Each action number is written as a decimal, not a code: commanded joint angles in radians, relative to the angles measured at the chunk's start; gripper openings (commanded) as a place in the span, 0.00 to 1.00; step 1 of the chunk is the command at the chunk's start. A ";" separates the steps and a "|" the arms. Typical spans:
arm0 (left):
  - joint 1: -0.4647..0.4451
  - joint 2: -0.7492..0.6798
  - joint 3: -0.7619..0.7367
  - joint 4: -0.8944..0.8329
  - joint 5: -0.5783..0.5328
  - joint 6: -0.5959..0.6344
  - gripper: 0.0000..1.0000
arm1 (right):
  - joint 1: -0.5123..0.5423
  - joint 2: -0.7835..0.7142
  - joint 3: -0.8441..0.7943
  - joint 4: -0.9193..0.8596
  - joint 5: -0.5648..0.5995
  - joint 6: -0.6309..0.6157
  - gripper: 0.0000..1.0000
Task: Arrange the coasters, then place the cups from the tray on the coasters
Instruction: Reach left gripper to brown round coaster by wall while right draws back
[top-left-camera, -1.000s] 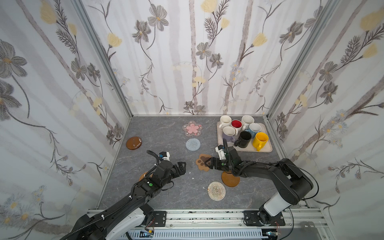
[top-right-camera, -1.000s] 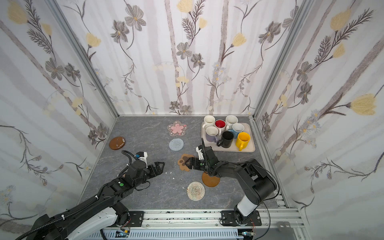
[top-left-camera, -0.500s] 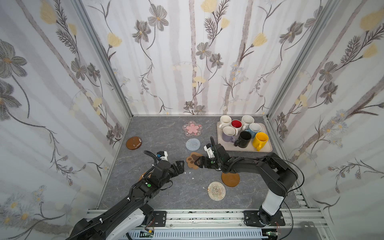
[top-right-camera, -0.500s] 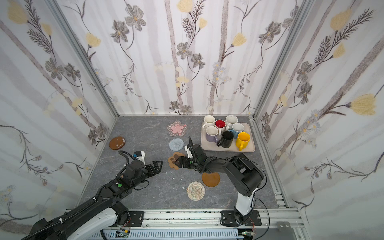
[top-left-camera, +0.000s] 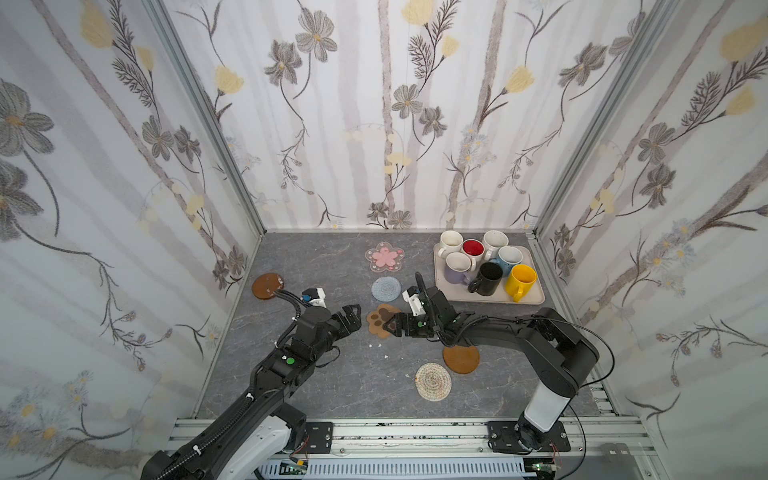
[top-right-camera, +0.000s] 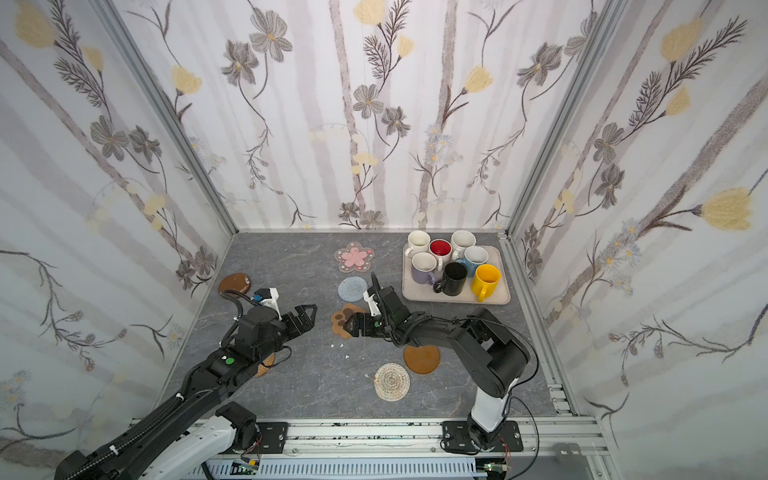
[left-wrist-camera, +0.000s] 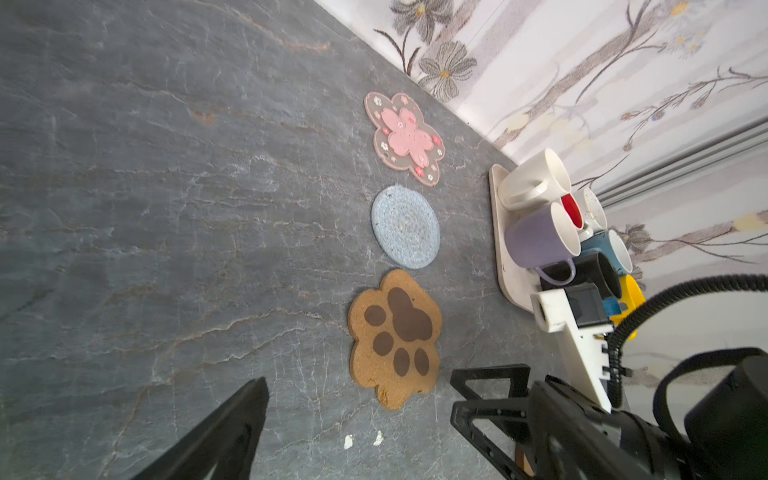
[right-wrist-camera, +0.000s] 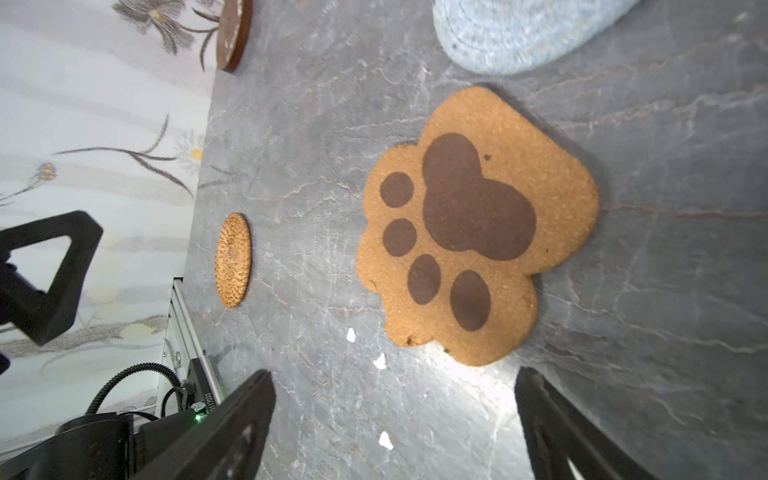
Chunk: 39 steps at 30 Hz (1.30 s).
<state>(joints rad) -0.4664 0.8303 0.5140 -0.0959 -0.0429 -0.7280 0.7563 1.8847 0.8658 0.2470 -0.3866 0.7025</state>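
The tan paw coaster (top-left-camera: 380, 318) lies flat in a row below the grey-blue woven coaster (top-left-camera: 386, 288) and the pink flower coaster (top-left-camera: 384, 257). My right gripper (top-left-camera: 390, 326) is open, low at the paw's right edge. In the right wrist view the paw (right-wrist-camera: 478, 224) sits just ahead of the empty gripper (right-wrist-camera: 395, 374). My left gripper (top-left-camera: 354, 318) hovers open and empty just left of the paw. Several cups, among them the yellow one (top-left-camera: 521, 280), stand on the tray (top-left-camera: 530, 298). The orange rattan coaster (right-wrist-camera: 232, 259) is half hidden under my left arm.
One brown disc (top-left-camera: 267, 285) lies by the left wall; a second brown disc (top-left-camera: 460, 359) and the pale woven coaster (top-left-camera: 433, 381) lie under and in front of my right forearm. Small white crumbs (top-left-camera: 380, 345) dot the table between the grippers.
The paw coaster has slid left with my right gripper behind it, into line under the grey-blue coaster. My left gripper has drifted slightly toward the back and stayed open.
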 joint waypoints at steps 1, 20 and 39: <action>0.053 0.014 0.073 -0.079 0.032 0.057 1.00 | 0.002 -0.070 -0.004 -0.019 0.019 -0.066 0.94; 0.567 0.407 0.433 -0.243 0.179 0.247 1.00 | -0.038 -0.590 -0.261 0.083 0.081 -0.213 1.00; 0.915 0.832 0.517 -0.026 0.331 0.387 1.00 | -0.053 -0.712 -0.400 0.219 0.121 -0.186 1.00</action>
<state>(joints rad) 0.4187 1.6360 1.0187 -0.2134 0.2405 -0.3569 0.7063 1.1656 0.4683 0.4145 -0.2806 0.5148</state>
